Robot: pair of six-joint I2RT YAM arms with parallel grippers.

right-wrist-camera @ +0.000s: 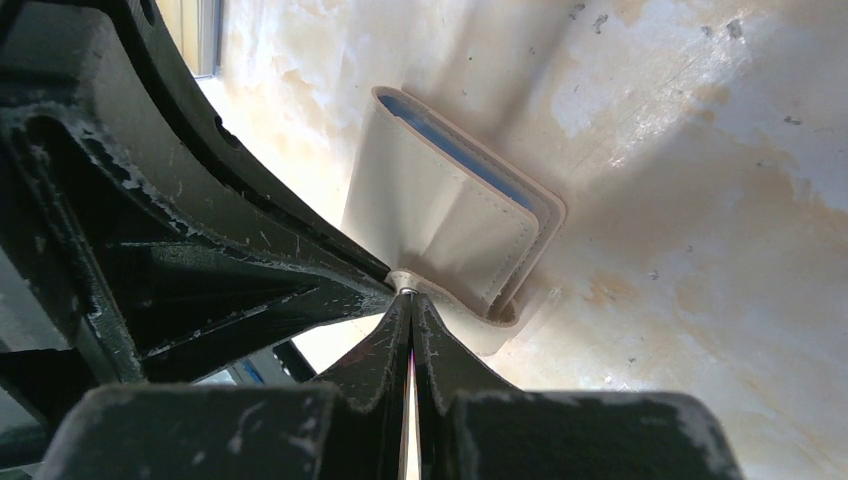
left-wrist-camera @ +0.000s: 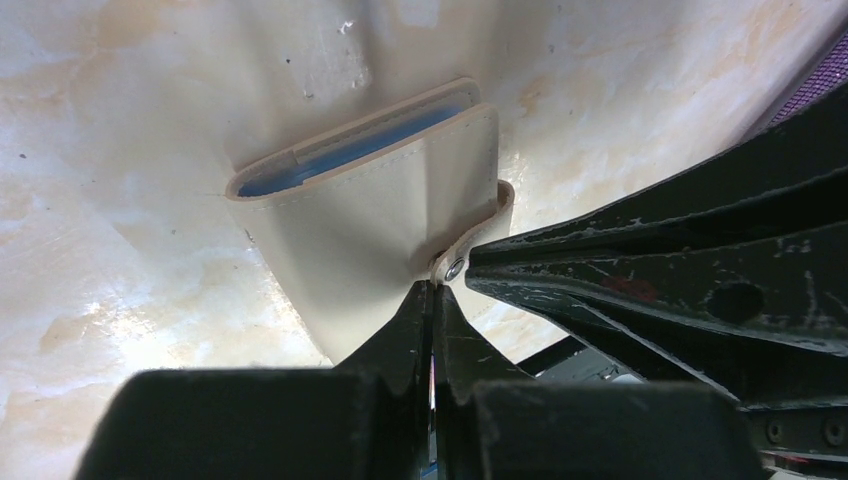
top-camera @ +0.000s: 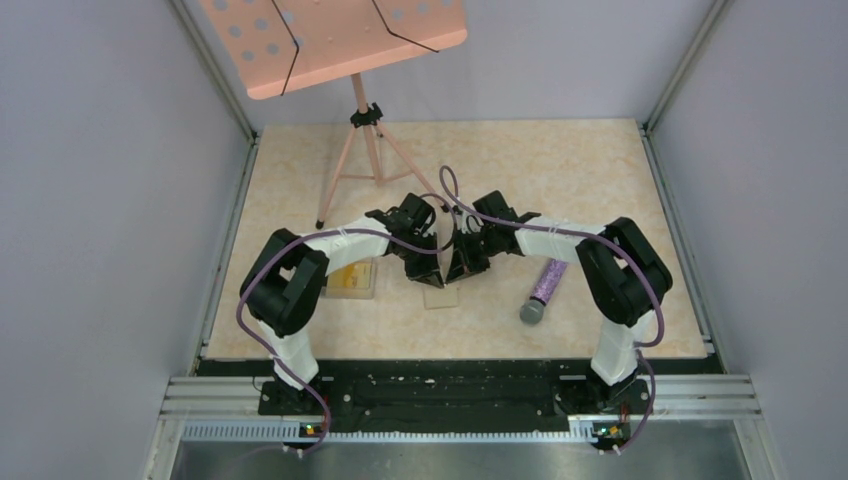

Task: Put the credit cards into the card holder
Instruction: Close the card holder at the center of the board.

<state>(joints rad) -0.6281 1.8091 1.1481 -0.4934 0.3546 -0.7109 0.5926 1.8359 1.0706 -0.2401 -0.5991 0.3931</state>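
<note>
The card holder (top-camera: 441,297) is a tan wallet on the table between the two arms, folded, with its blue inside showing along one edge (left-wrist-camera: 340,160). My left gripper (top-camera: 434,279) is shut, and its tips (left-wrist-camera: 433,287) are at the end of the wallet's snap strap, by the metal snap. My right gripper (top-camera: 451,279) is shut, and its tips (right-wrist-camera: 405,292) are on the strap's metal snap (right-wrist-camera: 404,281). The wallet also shows in the right wrist view (right-wrist-camera: 440,215). A gold-yellow card (top-camera: 349,277) lies in a clear box to the left. Other cards are hidden.
The clear plastic box (top-camera: 352,292) sits under my left arm's elbow. A purple cylinder with a grey cap (top-camera: 544,289) lies to the right of the wallet. A pink music stand (top-camera: 340,40) on a tripod stands at the back.
</note>
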